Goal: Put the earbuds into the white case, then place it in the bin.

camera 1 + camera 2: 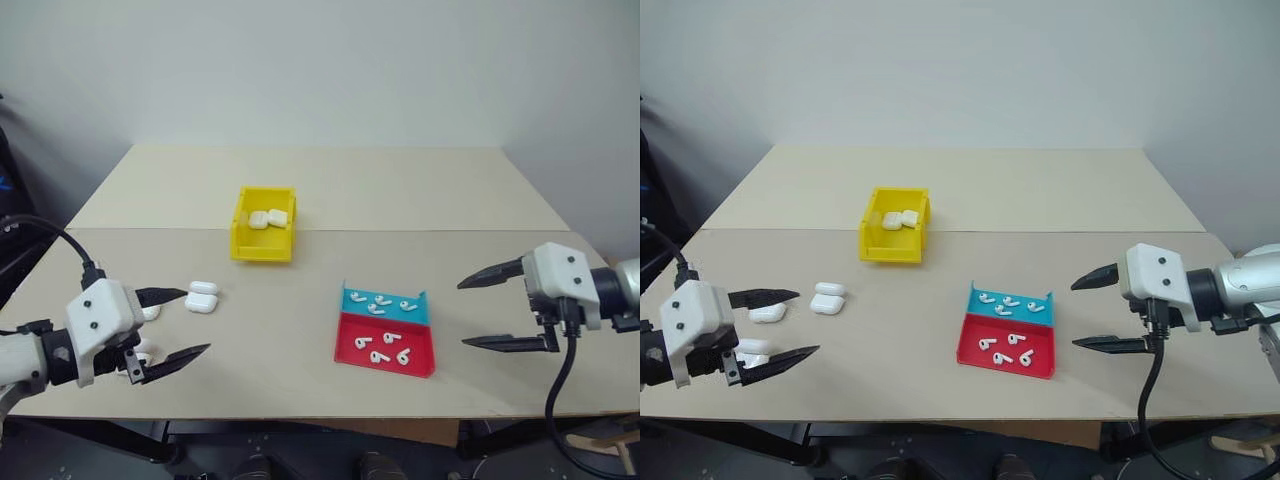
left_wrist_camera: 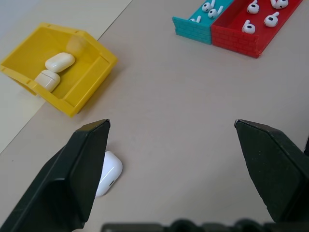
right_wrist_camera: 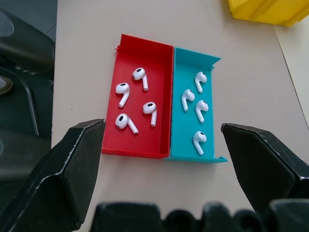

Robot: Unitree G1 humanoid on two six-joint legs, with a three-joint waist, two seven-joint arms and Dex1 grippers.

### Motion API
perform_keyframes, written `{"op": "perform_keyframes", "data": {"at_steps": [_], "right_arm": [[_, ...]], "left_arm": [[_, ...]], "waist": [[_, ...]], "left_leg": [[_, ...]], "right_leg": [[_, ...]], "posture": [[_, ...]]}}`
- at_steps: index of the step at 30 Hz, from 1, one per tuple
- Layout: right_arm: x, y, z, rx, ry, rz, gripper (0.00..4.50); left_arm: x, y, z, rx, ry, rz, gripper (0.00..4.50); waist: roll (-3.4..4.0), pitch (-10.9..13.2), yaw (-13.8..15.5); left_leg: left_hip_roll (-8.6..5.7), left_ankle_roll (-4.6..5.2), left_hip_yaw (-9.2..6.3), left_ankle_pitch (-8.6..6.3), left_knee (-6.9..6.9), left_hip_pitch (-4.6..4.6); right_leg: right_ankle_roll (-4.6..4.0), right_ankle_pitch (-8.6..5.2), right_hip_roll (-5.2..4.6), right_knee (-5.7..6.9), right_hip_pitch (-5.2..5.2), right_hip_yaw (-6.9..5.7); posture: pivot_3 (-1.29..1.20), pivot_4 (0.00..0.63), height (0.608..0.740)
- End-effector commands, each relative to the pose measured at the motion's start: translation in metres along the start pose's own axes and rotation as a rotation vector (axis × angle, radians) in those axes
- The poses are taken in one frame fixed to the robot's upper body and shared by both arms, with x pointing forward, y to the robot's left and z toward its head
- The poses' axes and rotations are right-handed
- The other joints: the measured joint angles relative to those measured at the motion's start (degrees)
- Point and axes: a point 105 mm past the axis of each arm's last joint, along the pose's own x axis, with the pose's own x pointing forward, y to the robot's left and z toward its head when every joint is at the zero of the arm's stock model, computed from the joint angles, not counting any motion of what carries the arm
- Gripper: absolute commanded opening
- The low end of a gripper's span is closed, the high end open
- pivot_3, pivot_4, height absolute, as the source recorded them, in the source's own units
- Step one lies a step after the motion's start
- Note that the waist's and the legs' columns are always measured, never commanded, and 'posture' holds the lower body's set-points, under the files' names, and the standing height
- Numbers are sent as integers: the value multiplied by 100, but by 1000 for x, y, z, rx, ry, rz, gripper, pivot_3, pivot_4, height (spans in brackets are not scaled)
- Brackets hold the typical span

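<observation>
Your left gripper (image 1: 180,324) and right gripper (image 1: 502,310) hang spread and empty. The left one partly hides white cases (image 1: 767,313); earbuds (image 3: 136,99) fill the tray (image 3: 145,150).

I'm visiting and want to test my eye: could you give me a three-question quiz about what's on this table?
1. How many earbuds lie in the red half of the tray?
2. True or false: the yellow bin already holds two white cases.
3. The left gripper and right gripper are: A) both open, holding nothing; B) both shut on earbuds; C) one carrying a case.

Key: 1. Four, and four more in the teal half. 2. True. 3. A.
</observation>
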Motion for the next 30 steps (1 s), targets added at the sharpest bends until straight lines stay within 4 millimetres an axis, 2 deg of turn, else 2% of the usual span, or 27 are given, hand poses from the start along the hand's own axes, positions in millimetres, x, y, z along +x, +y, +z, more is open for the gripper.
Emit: {"op": "perform_keyframes", "data": {"at_steps": [1, 4, 11, 14, 19, 21, 26, 30], "right_arm": [[-2, -4, 7, -44, -11, -14, 4455], [-1, -6, 7, -51, -10, -13, 4455], [2, -9, 5, -62, -3, -1, 4455], [3, -10, 4, -64, -5, 8, 4455], [5, -15, 4, -76, 0, 8, 4455], [4, -15, 6, -79, -2, 13, 4455], [6, -9, 3, -63, 12, 38, 4455], [8, -7, 3, -47, 13, 43, 4455]], "left_arm": [[-4, 7, 7, 38, 4, 44, 4500], [-4, 11, 7, 47, 9, 91, 4500], [-8, 5, 1, 49, 48, 102, 4500], [-10, 9, -2, 80, 89, 215, 4500], [-24, 13, -6, 49, 171, 341, 4500], [-35, 9, -14, 46, 275, 334, 4500], [-64, 10, -52, -233, 581, 348, 4500], [-71, 31, -67, -468, 708, 425, 4500]], "waist": [[0, 0, 0], [0, 0, 0], [0, 0, -16], [0, 0, -7], [-1, 0, -6], [-2, 0, -25], [-2, -1, 1], [-4, -1, 31]], "left_leg": [[0, 0, 0, 0, 0, 0], [0, 0, 0, 0, 0, 0], [0, 1, 0, 0, -2, 0], [0, 1, 0, 0, -2, 0], [0, 1, 0, 1, 0, 0], [0, 2, 0, 1, 0, 0], [0, 0, 1, 0, -4, 1], [-5, -46, -16, -28, 4, 6]], "right_leg": [[0, 0, 0, 0, 0, 0], [-1, 0, 0, 0, 0, 0], [-3, 2, 0, 0, -1, 0], [-3, 1, 0, 0, -2, 0], [-2, 1, 1, 0, -1, 1], [-3, 1, 1, 0, -3, 1], [-4, -3, 1, 1, -10, 0], [-4, -2, -2, 3, -32, -7]], "posture": [[0, 150, 740], [0, 150, 740], [0, 150, 740], [0, 150, 740], [0, 150, 740], [0, 150, 740], [0, 150, 740], [0, 150, 740]]}}
